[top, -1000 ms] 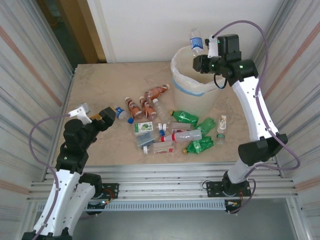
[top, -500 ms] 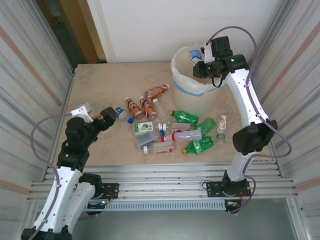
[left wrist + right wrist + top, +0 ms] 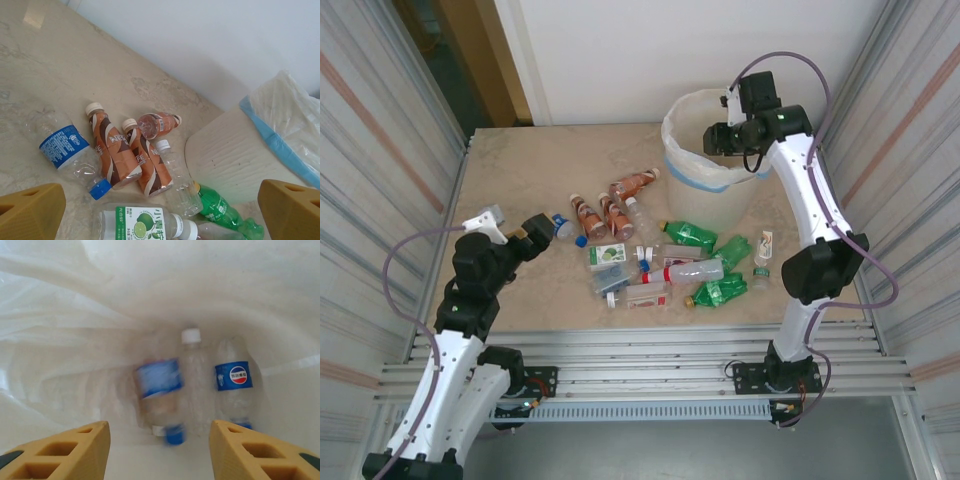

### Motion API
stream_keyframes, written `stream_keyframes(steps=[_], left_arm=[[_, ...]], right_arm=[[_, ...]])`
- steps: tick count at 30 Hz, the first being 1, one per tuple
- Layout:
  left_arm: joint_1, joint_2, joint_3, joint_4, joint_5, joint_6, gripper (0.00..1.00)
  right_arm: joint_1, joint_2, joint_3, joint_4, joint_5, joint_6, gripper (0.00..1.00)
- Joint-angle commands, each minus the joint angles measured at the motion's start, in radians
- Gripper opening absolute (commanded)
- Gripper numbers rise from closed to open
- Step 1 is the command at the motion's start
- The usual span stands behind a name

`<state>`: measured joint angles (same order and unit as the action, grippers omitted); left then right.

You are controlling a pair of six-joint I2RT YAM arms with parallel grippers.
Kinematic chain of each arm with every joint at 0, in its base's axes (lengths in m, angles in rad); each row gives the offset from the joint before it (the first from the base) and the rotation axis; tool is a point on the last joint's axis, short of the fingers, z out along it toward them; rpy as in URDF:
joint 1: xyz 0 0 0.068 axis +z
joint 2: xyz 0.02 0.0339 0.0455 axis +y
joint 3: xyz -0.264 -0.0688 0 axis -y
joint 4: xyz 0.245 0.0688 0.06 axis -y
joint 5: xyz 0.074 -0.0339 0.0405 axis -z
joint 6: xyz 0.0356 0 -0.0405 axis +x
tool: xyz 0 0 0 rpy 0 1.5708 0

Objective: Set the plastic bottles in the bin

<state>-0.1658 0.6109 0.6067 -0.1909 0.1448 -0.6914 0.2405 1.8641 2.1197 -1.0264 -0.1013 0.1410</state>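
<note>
**The right claw has let its bottle go**

The round cream-white plastic bin (image 3: 705, 205) stands at the far right of the beige stone-look table (image 3: 520, 180). It has a thin see-through bag inside and a blue tape band under its rim. It is much bigger than any bottle. Three clear bottles lie at its bottom. One clear bottle with a blue label (image 3: 159, 390) looks blurry. Beside it are a clear bottle with a white cap (image 3: 192, 365) and a clear bottle with a blue and red label (image 3: 234, 377).

A second ago the right claw held a clear blue-label bottle up above the rim. Now that bottle is out of the claw, and the arm has come further in over the bin.

The right claw (image 3: 157, 432) hangs over the bin's mouth. Its yellow fingers stand apart with nothing between them, and it touches nothing.

In front of the bin, many bottles lie in a pile on the table: brown-label bottles (image 3: 588, 215), crushed green bottles (image 3: 690, 235) and more clear ones. The left claw (image 3: 160, 200) is wide apart and holds nothing. It hangs just beside another clear blue-label bottle (image 3: 70, 150) at the left of the pile.
</note>
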Motion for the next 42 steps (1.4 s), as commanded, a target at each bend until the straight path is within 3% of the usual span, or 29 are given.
stream_keyframes(steps=[1,9,14,21,27,33,42], left_arm=[[-0.001,0.005,0.01,-0.012,-0.014,0.016,0.99],[0.0,0.023,0.017,-0.025,-0.013,0.02,0.99],[0.002,0.039,0.016,-0.027,-0.006,0.02,0.99],[0.005,0.054,0.004,-0.021,0.001,0.023,0.99],[0.01,0.081,0.003,-0.006,0.013,0.026,0.99],[0.011,0.116,0.005,0.008,0.034,0.023,0.99],[0.011,0.122,0.004,0.013,0.037,0.007,0.99]], right_arm=[[-0.004,0.003,0.051,-0.023,0.015,-0.015,0.54],[0.003,-0.092,0.055,-0.011,0.079,-0.009,0.56],[0.002,-0.228,-0.049,0.048,0.176,0.011,0.62],[-0.051,-0.485,-0.37,0.143,0.275,0.099,0.71],[-0.166,-0.667,-0.694,0.204,0.244,0.219,0.82],[-0.24,-0.673,-0.897,0.2,0.199,0.272,0.92],[-0.274,-0.536,-1.05,0.273,0.107,0.3,0.93]])
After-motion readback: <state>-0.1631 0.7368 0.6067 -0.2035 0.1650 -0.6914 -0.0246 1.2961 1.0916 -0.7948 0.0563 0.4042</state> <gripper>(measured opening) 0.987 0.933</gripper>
